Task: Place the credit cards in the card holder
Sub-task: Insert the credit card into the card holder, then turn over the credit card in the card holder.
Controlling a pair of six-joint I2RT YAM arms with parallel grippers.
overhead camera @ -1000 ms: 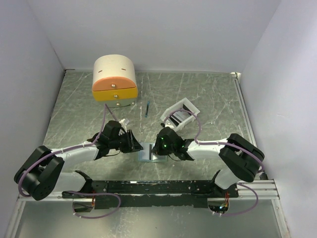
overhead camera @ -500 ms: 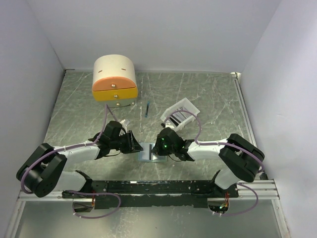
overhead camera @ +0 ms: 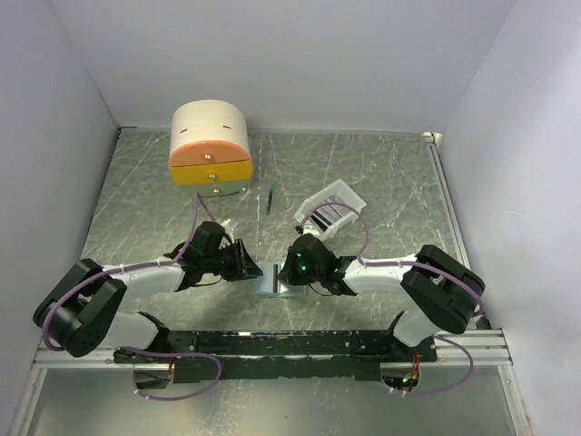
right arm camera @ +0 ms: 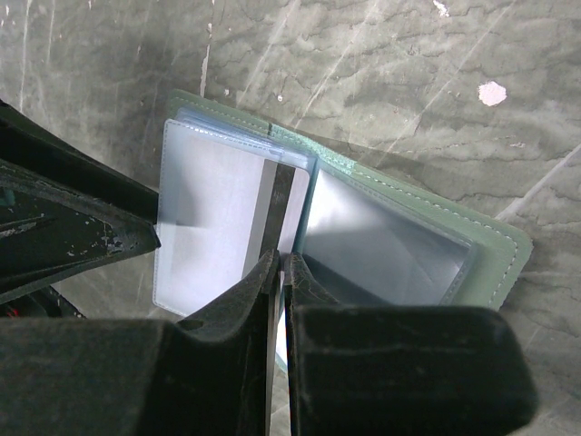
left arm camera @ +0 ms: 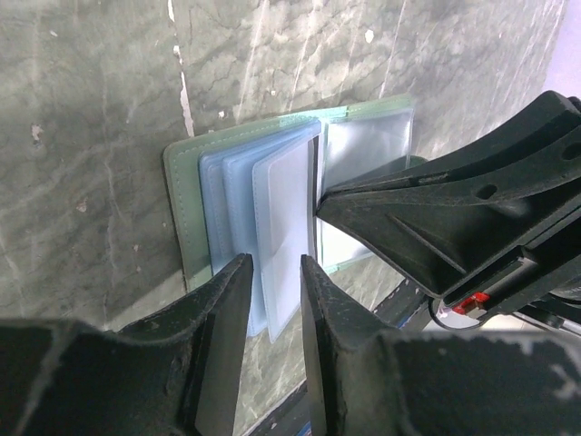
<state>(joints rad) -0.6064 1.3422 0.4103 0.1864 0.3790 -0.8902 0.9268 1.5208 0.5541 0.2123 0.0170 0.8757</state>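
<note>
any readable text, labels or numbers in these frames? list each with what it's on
None: no text can be read in any view.
card holder: clear sleeves and green cover, no print visible.
white card at the right gripper: only a narrow dark strip shows, no numbers or name.
drawer box: plain, no label.

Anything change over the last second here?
Barely. The left arm's elbow edged slightly inward; nothing was taken or let go. Both tools stay at the open card holder: the right tool closed by the white card with a black stripe at a sleeve, the left tool over the pages.
</note>
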